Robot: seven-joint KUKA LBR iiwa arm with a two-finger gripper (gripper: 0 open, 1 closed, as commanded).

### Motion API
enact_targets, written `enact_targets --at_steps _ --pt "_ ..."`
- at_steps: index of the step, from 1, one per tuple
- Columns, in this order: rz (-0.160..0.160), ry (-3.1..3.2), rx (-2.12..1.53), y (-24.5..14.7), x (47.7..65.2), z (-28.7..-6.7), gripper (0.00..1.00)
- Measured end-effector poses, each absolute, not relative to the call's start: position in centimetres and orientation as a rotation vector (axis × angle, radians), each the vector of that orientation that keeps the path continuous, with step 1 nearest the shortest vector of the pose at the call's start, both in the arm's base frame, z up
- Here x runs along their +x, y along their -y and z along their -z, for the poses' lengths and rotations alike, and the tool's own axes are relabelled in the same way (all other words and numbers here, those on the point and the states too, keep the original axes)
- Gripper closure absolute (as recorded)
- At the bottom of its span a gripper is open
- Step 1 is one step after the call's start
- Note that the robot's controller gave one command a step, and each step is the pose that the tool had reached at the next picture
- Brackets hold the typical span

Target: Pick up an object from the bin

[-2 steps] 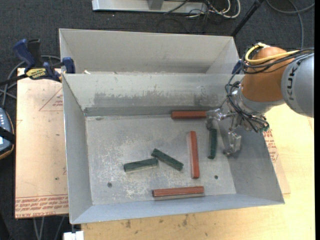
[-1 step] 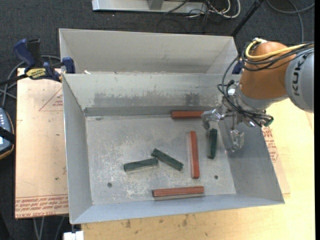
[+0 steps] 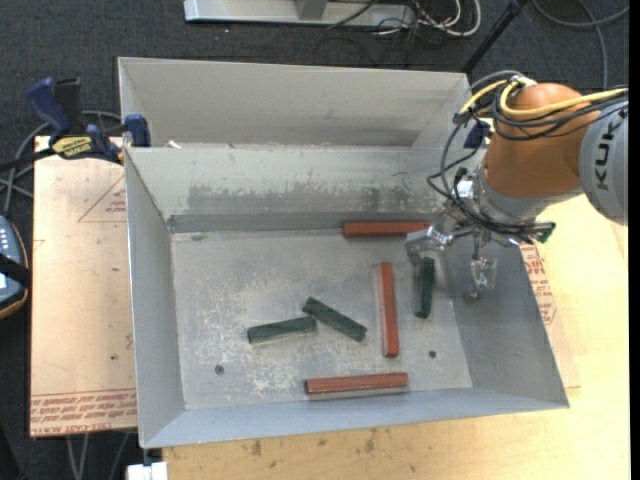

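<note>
My gripper (image 3: 453, 271) hangs over the right side of the bin, its two fingers spread apart and open with nothing between them. Right under the left fingertip (image 3: 427, 264) lies a short dark green bar (image 3: 425, 292), pointing toward the front; whether the finger touches it I cannot tell. A long red-brown bar (image 3: 388, 309) lies parallel to it just to its left. Another red-brown bar (image 3: 385, 229) rests along the foot of the back wall, behind the gripper's left side.
Two more dark green bars (image 3: 334, 319) (image 3: 282, 331) lie end to end near the bin's middle. A third red-brown bar (image 3: 356, 383) lies crosswise near the front wall. The sloping right wall is close beside the right finger.
</note>
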State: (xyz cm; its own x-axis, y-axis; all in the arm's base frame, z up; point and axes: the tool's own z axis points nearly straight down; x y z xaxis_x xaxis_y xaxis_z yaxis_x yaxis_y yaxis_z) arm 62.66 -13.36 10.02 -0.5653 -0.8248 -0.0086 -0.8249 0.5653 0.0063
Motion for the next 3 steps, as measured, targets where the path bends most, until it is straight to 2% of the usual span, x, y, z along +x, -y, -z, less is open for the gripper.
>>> enact_targets --at_steps 1,2,3 --pt "-0.011 -2.658 -1.659 11.54 64.15 -7.18 0.00" --pt "-0.007 -2.660 -1.659 11.14 64.27 -7.24 0.00" --pt "-0.002 -2.664 -1.657 11.39 64.23 -7.21 1.00"
